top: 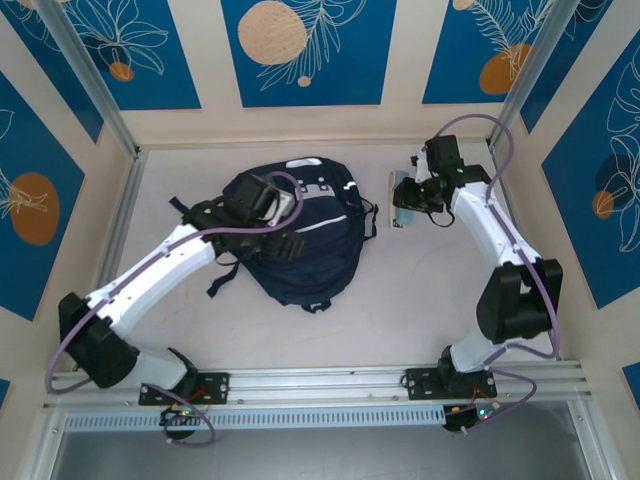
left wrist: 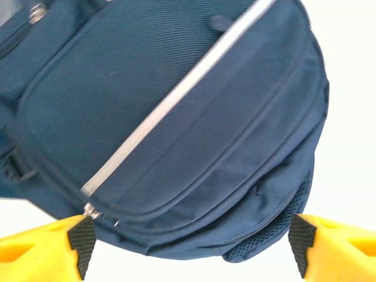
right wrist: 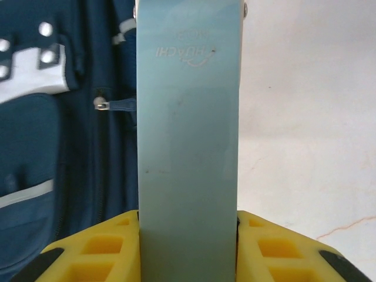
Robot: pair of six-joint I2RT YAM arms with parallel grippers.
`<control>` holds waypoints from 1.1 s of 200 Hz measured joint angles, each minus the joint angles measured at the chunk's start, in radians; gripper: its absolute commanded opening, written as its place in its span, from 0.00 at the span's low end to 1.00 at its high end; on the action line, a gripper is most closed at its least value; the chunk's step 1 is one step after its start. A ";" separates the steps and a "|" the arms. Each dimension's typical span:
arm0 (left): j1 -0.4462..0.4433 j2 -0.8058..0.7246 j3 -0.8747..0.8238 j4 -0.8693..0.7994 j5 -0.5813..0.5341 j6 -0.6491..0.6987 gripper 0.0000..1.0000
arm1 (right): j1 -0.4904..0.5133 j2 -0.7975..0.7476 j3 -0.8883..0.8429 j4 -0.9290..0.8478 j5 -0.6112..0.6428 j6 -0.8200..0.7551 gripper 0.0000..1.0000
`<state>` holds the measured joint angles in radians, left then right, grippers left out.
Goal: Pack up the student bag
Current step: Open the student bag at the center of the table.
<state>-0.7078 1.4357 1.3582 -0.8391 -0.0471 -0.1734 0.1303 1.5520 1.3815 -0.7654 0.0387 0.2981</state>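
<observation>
The student bag (top: 300,250), dark navy with thin white stripes, lies flat at the middle of the table. My left gripper (top: 275,225) hovers over its front panel. In the left wrist view its yellow fingers (left wrist: 82,241) stand wide apart and open (left wrist: 192,247), above the bag's (left wrist: 176,117) zipped lower pocket, with nothing between them. My right gripper (top: 422,192) is just right of the bag, shut on a pale blue-grey flat case (top: 401,203). In the right wrist view the case (right wrist: 188,129) stands up between the yellow jaws (right wrist: 188,235), with the bag's (right wrist: 70,147) right edge to its left.
Bare beige table (top: 420,290) lies in front of and to the right of the bag. Low walls and metal posts (top: 115,230) enclose the table on three sides. A metal rail (top: 330,380) with both arm bases runs along the near edge.
</observation>
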 measured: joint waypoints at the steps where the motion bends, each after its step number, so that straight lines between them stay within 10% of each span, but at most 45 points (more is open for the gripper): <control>1: -0.002 0.003 0.002 0.000 0.000 0.004 0.82 | 0.000 -0.005 -0.005 0.002 -0.003 0.003 0.24; 75: -0.050 0.274 0.134 -0.021 0.008 0.199 0.52 | -0.005 -0.146 -0.161 0.033 -0.089 0.095 0.24; 134: -0.050 0.399 0.198 -0.060 -0.051 0.256 0.56 | -0.006 -0.174 -0.200 0.032 -0.092 0.106 0.24; 220: -0.050 0.418 0.272 -0.110 -0.092 0.280 0.29 | -0.006 -0.176 -0.218 0.039 -0.099 0.121 0.24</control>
<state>-0.7578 1.8542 1.6302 -0.9489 -0.1387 0.1062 0.1238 1.3762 1.1637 -0.7261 -0.0605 0.4191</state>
